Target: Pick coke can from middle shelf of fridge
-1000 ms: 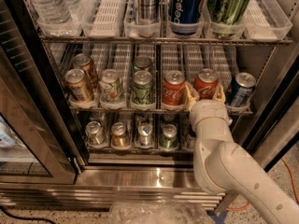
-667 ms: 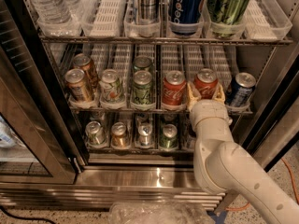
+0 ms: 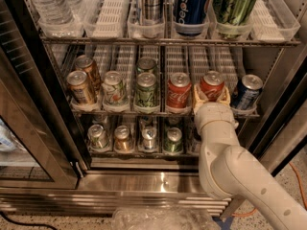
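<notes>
The fridge is seen with its glass door swung open at 3 o'clock, and the white arm is reached into it from 5 o'clock. Against the views of a second ago little is found altered but the fingers, now closed in on the can: the arm is held in the same pose and no can has been shifted. It is judged from this that the grasp is being settled and that lifting has not yet begun.

The middle shelf is crossed by a row of short cans. The gripper is placed at the shelf's front edge, right of centre, and its fingers are pressed against both flanks of the coke can, so the can is taken to be clasped. The can is still stood upright in its lane.

A second coke can is set just beside it at 9 o'clock, and a blue Pepsi can just beside it at 3 o'clock; either could be brushed during withdrawal. The wire rack of tall cans is hung close above at 12 o'clock, so little headroom is left and a pull straight outward is called for. Green cans are stood further off at 9 o'clock, and small cans are ranked below at 7 o'clock
</notes>
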### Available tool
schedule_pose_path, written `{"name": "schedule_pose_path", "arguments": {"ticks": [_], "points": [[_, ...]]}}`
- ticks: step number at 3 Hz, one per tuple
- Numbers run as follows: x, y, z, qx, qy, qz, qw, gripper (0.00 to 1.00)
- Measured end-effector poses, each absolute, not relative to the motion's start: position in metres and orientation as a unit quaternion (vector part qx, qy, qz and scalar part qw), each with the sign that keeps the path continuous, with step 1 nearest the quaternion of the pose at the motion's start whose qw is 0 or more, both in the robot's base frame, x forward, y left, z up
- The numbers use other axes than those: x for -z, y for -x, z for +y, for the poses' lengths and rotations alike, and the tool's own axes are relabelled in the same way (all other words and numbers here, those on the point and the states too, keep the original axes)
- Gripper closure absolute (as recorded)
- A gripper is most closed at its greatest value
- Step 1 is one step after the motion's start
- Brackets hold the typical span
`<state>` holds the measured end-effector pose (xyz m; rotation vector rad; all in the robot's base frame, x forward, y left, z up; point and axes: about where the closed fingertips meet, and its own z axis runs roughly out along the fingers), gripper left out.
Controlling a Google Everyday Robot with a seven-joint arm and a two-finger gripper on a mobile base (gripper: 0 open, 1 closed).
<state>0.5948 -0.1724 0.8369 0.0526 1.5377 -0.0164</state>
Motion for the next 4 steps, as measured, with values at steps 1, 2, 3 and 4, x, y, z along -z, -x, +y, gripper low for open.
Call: {"name": "schedule_pose_path", "arguments": {"ticks": [1,2,3,4], "points": [[-0.837,-0.595,-0.172,0.007,-0.024,0.695,0.718,1.00],[-0.856,-0.594,-0.173,0.001,-0.005,0.678,0.735,1.00],[-0.887,-0.578,-0.171,-0.009,0.033,0.651,0.758,1.00],[-0.902,-0.563,-0.167,-0.022,0.062,0.639,0.767,1.00]]}}
